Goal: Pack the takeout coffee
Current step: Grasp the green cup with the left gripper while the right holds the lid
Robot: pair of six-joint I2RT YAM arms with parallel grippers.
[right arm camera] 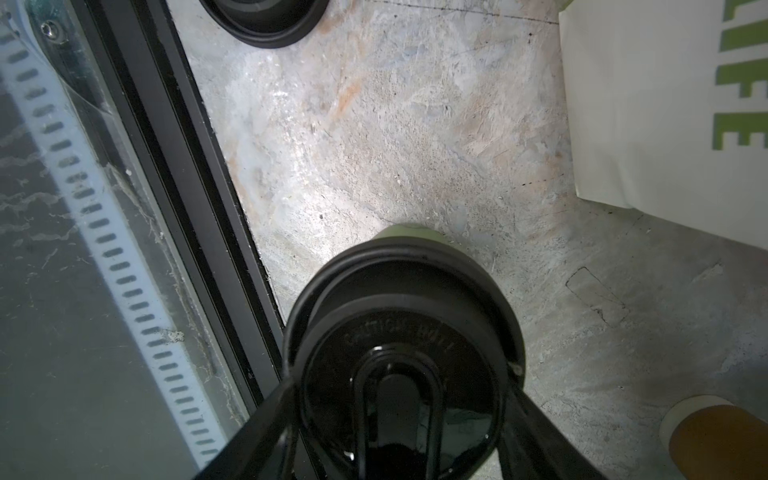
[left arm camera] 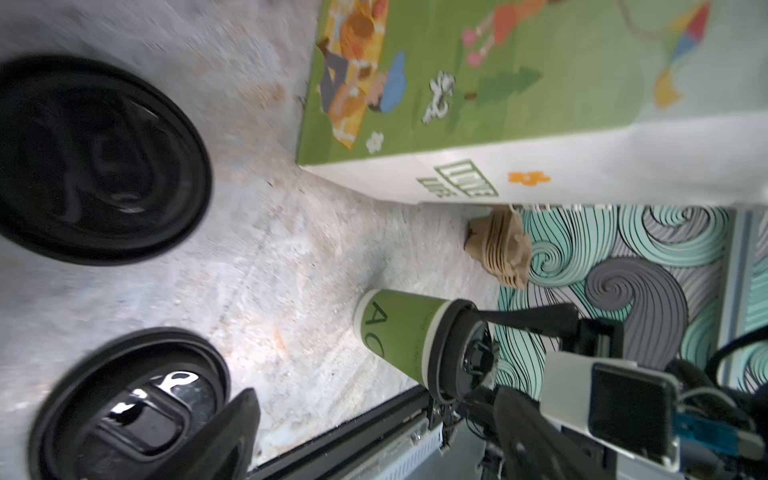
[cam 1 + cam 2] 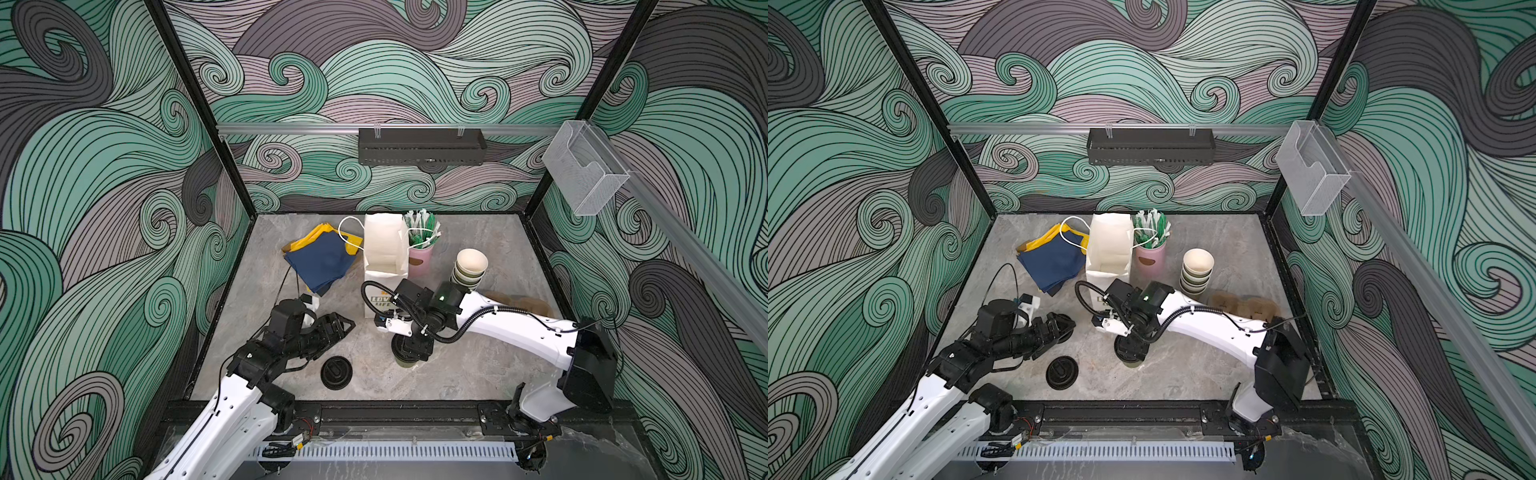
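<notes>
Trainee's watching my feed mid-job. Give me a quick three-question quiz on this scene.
1. True or false: the paper bag stands upright with its mouth open.
2. How many loose black lids show in the left wrist view? A) none B) two C) five
3. Fill in: the right end effector grips the lidded cup by its ___.
Key: 1 true; 2 B; 3 lid.

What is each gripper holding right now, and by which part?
The right gripper grips the green cup by the rim of its black lid, fingers on opposite sides. The left gripper holds nothing.
</notes>
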